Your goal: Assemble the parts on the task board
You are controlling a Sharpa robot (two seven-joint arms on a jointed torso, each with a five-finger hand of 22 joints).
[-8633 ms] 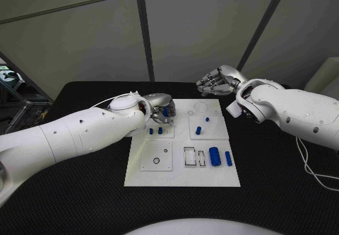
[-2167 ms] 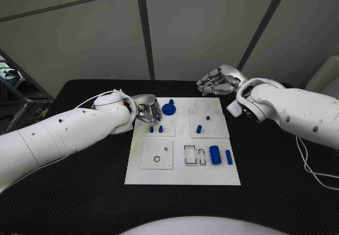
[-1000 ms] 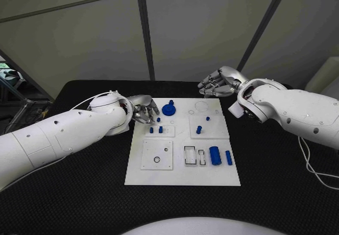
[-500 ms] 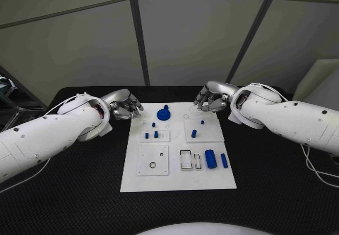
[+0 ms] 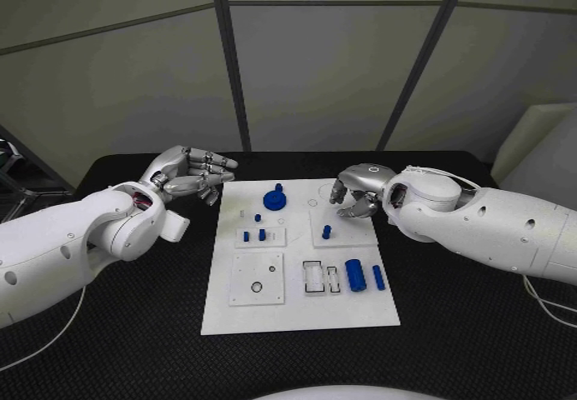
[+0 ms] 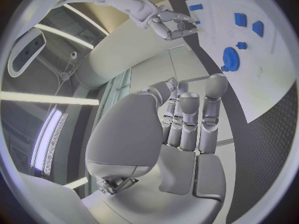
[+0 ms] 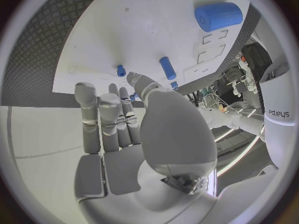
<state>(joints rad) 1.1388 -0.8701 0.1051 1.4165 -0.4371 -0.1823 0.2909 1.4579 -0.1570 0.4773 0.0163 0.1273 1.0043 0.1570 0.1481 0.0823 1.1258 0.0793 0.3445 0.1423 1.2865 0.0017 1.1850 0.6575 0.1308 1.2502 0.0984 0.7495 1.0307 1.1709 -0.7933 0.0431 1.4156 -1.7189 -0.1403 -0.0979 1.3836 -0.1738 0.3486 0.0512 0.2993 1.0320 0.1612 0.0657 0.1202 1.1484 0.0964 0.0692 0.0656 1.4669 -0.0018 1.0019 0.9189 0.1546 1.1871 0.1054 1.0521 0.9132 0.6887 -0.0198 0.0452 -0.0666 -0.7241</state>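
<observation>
While hovering off the board's (image 5: 301, 317) far-left corner, left robot hand (image 5: 188, 174) raised above the bench (image 5: 457, 333), fingers extended close together, holding nothing. Right robot hand (image 5: 356, 191) low over the board's far-right part, fingers curled downward but apart, nothing seen between them; fingertips near a small upright peg (image 5: 326, 231) without clearly touching it.

On the board: gear (image 5: 275, 200) with a raised hub near the far edge, left of centre. Just nearer than the gear, one small peg (image 5: 258, 217), then two short pegs (image 5: 253, 236) standing side by side on a small raised tile at the left. Near the right edge, a thick cylinder (image 5: 355, 274) lying beside a thinner pin (image 5: 378, 278), both pointing across the board from far to near. Left of these, rectangular slots (image 5: 320, 277) outlined in black. On the near-left tile, a black ring (image 5: 256, 287).
</observation>
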